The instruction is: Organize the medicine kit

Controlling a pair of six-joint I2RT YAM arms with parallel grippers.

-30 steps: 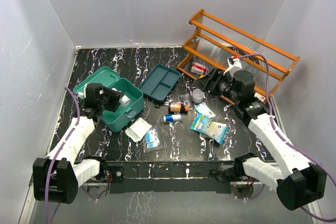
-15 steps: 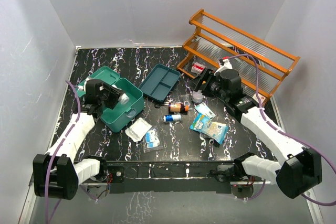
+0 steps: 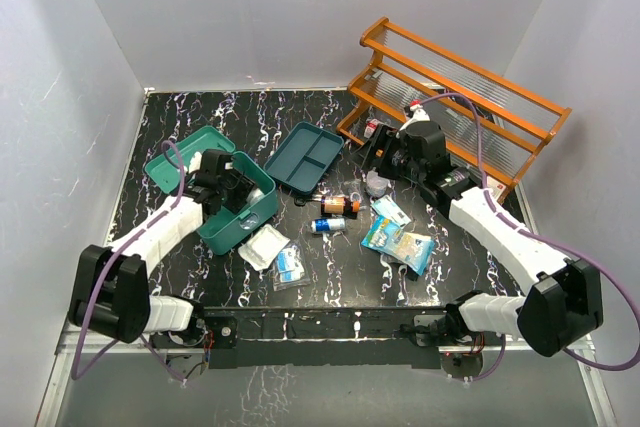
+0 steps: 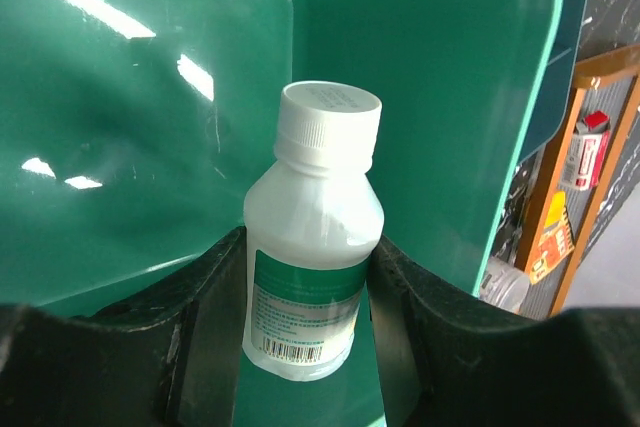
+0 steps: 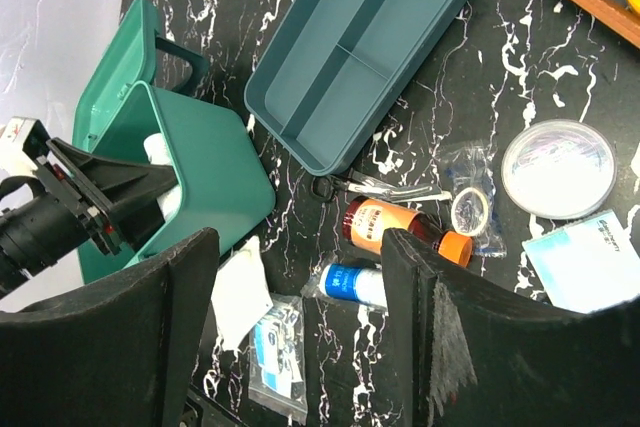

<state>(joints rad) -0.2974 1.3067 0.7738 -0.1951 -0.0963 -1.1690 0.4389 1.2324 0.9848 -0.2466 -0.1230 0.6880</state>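
The left claw (image 4: pixel 310 272) is clenched on a white bottle (image 4: pixel 318 197) low inside the kit (image 3: pixel 243 228), which stands open at the table's (image 3: pixel 200 107) left. Released at a tilt, the bottle could topple or wedge against the wall. The right claw (image 5: pixel 300 247) hangs open and empty, well right of the kit, above an amber bottle (image 5: pixel 395 227).

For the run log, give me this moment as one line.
left gripper: shut on white bottle, inside medicine kit | right gripper: open, empty, near amber bottle
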